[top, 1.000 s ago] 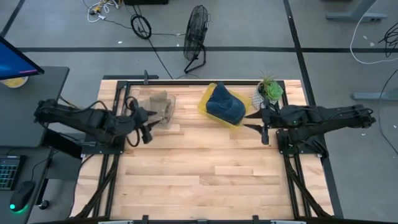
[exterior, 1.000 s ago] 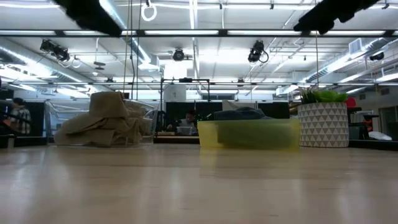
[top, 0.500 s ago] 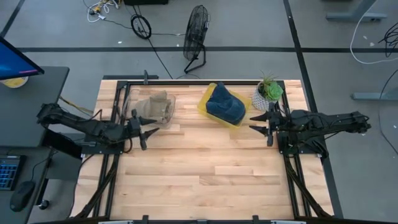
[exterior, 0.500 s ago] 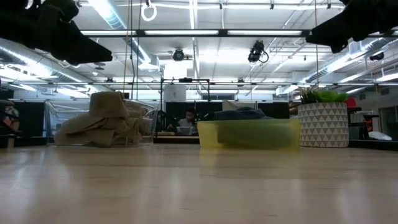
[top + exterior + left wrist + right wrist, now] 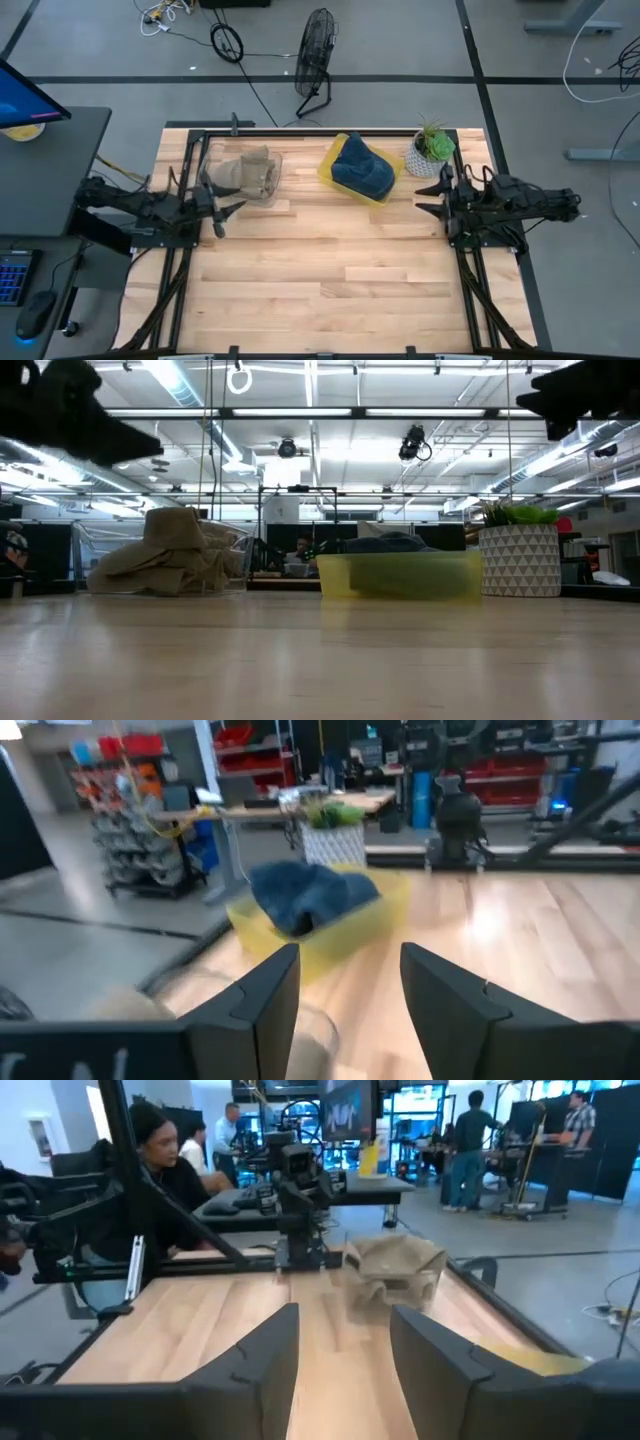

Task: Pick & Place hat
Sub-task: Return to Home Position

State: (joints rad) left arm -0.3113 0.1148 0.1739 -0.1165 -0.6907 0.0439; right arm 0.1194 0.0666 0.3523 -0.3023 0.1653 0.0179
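Observation:
A blue hat (image 5: 360, 168) lies in a yellow bin (image 5: 335, 155) at the far middle of the table; the left wrist view shows the hat (image 5: 305, 895) heaped over the bin's rim. A tan hat (image 5: 243, 172) sits crumpled in a clear container (image 5: 270, 180) at the far left, and shows in the low view (image 5: 170, 550) and right wrist view (image 5: 395, 1265). My left gripper (image 5: 225, 205) hangs open near the left edge, just on the near side of the clear container. My right gripper (image 5: 425, 197) hangs open near the right edge, right of the yellow bin.
A potted plant (image 5: 432, 150) in a white patterned pot stands at the far right corner, close to my right gripper. A black frame rail (image 5: 300, 130) runs along the far edge. Bare wood (image 5: 330, 270) spans the middle and near side. People sit at desks beyond the table.
Both arms have drawn back. My left gripper moved from beside the clear container toward the table's left edge and slightly nearer. My right gripper moved from beside the yellow bin toward the right edge. Both hats stayed where they were.

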